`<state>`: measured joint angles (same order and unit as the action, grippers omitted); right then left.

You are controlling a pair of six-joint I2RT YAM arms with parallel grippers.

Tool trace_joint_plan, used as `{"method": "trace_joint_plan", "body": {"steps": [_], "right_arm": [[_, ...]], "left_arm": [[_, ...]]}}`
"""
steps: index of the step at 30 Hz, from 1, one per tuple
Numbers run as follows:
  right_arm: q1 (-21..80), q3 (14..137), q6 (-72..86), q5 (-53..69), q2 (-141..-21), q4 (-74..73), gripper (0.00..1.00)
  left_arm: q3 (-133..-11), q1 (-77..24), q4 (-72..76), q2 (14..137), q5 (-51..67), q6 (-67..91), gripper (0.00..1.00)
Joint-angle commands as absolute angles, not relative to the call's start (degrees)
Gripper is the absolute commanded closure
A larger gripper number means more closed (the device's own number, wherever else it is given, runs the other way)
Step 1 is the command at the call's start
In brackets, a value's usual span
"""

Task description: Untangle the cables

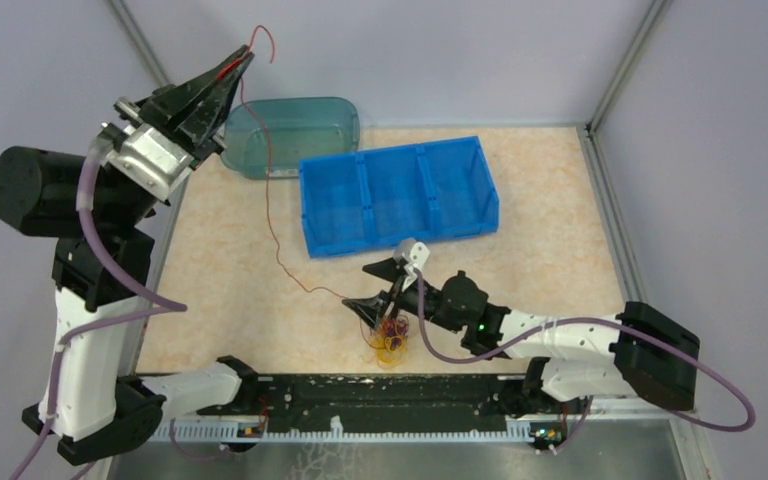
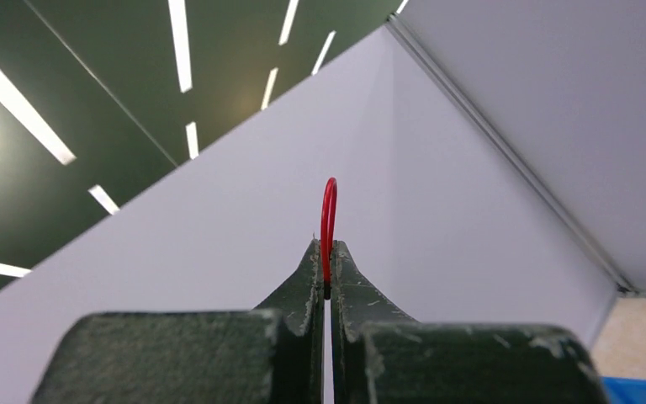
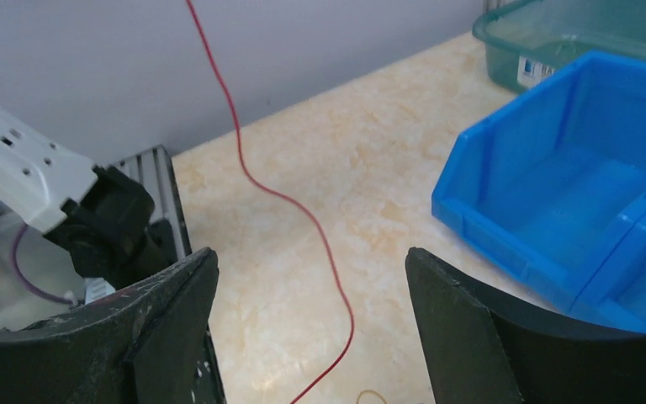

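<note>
Left gripper (image 1: pixel 243 62) was clamped tight on the red cable (image 1: pixel 270 215) end, held high. Right gripper (image 3: pixel 309 269) was wide open and empty, just by the cable clump (image 1: pixel 390 340) near the table (image 1: pixel 560 270) edge. Suggest pinning the clump, then drawing red out slowly.

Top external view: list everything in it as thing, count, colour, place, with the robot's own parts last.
red cable: 1, red, strung from the raised left end effector down across the table to the clump
cable clump: 1, yellow-orange, red and dark strands, near edge at centre
blue bin: 1, blue, three compartments, far centre
green tub: 1, translucent green, far left, behind the bin
table: 1, beige marbled, beneath everything
left end effector: 1, black, high at far left, shut on the red cable
right end effector: 1, black, low by the clump, open
</note>
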<state>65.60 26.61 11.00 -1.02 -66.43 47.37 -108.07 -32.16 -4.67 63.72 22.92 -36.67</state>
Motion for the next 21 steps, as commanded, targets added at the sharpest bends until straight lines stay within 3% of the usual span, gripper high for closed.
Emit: {"method": "trace_joint_plan", "body": {"steps": [1, 5, 10, 14, 21], "right_arm": [[65.83, 30.51, 8.12, 3.89, -70.04, 40.70, 0.18], [65.01, 31.43, 9.66, 11.94, -73.44, 38.13, 0.20], [64.30, 30.81, 10.22, 14.37, -75.44, 36.38, 0.30], [63.46, 30.68, 10.33, 12.57, -76.25, 36.38, 0.59], [62.52, 31.15, 11.56, 8.76, -74.90, 33.86, 0.57]], "left_arm": [[-109.78, -32.35, -8.60, 63.59, 24.10, -32.26, 1.00], [-109.79, -32.36, -9.43, 63.22, 24.34, -32.70, 1.00], [-108.35, -32.37, -9.67, 62.28, 24.92, -33.29, 1.00], [-108.29, -32.39, -9.83, 61.98, 25.04, -33.44, 1.00], [-108.50, -32.37, -9.97, 61.61, 25.48, -34.03, 1.00]]}}
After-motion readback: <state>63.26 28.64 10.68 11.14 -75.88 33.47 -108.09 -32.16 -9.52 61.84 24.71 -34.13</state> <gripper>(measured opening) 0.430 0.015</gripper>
